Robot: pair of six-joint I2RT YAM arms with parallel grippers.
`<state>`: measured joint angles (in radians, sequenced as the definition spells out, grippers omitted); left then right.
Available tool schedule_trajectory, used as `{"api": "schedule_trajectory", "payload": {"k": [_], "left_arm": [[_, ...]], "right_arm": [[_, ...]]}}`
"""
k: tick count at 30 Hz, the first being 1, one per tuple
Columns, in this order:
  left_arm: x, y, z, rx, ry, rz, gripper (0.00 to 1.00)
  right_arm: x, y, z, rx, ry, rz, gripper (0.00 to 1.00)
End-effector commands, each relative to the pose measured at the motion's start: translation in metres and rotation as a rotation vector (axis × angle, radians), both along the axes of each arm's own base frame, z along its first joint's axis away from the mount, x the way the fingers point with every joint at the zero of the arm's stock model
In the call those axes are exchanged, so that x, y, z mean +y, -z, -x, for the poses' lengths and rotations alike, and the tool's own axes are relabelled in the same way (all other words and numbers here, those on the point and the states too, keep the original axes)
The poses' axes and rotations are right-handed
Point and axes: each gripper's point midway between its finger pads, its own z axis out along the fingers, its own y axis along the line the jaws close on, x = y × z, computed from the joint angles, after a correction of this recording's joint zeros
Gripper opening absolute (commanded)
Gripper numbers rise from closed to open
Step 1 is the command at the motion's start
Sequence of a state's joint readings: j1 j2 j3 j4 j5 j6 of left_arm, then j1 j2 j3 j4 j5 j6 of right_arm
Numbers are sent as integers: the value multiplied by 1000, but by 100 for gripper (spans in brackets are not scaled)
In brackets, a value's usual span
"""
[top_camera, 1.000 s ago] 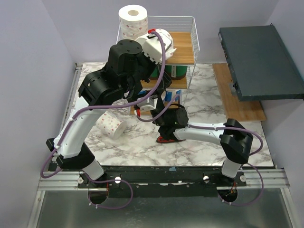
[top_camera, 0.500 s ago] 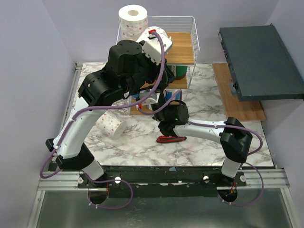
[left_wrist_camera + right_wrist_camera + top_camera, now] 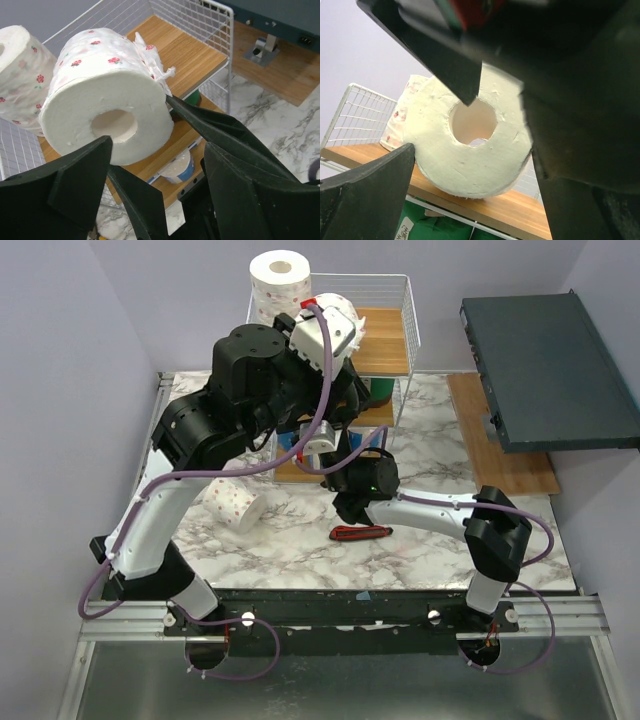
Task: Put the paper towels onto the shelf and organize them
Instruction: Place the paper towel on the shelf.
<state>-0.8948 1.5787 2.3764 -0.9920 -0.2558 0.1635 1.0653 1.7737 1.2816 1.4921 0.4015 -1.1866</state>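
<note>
Shelf: the tall white wire-frame rack with light-brown wooden tiers (image 3: 388, 345) stands at the far side of the white grey-veined marble bench (image 3: 440, 455).
Already shelved: a white dotted paper-towel roll standing upright (image 3: 278, 280) sits in the far-left corner of the top tier. A green-wrapped roll (image 3: 380, 390) is on the middle tier, and a blue-wrapped roll (image 3: 176, 167) is on a lower tier.
Roll in hand: a white cylindrical paper-towel roll printed with small red-pink flowers (image 3: 107, 107) lies on its side over the top tier, just beside the upright one. Its hollow core faces the left wrist camera.
Left fingers (image 3: 75, 180): opening to let go of the flowered roll.
Contact with the tier: in the right wrist view the roll's lower edge looks down at the wood. I cannot tell whether it rests there or hangs just above.
Right fingers (image 3: 365, 190): spread wide and holding nothing, high in front of the shelf and facing up at it.
Left to do: finish releasing the held roll, then shelve a loose dotted roll lying on its side (image 3: 232, 502) on the bench by the left arm, well apart from the shelf. The arm may hide further rolls.
Progress: probably past halfway.
Look of the held roll: plump and soft, with its thin printed wrap bunched into a crinkled tail at the far end.
Not part of the job: a red-and-black utility knife (image 3: 360, 533) on the bench near the right arm.
</note>
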Motion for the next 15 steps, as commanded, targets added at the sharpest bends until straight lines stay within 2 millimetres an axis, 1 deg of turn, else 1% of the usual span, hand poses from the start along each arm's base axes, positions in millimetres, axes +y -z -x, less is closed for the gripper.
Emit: {"api": "schedule_trajectory", "payload": {"k": [1,4,5,11,15], "left_arm": [[24,-58,22,-108,-17,170,85],[39,-76,30,-147,-45,242,94],[43,-82,31,-160,-55,269,98],[75,-102,47,-231,-99,411,99],[94,-101,52,-255,-147,456,99]], "right_arm": [[-40,-30,13,-79,4,-230,100],[-40,-34,12,-74,2,-237,100],[-40,-34,12,-69,1,-237,100],[-40,-42,6,-24,-2,-255,100],[-38,-48,-2,36,-1,-262,100]]}}
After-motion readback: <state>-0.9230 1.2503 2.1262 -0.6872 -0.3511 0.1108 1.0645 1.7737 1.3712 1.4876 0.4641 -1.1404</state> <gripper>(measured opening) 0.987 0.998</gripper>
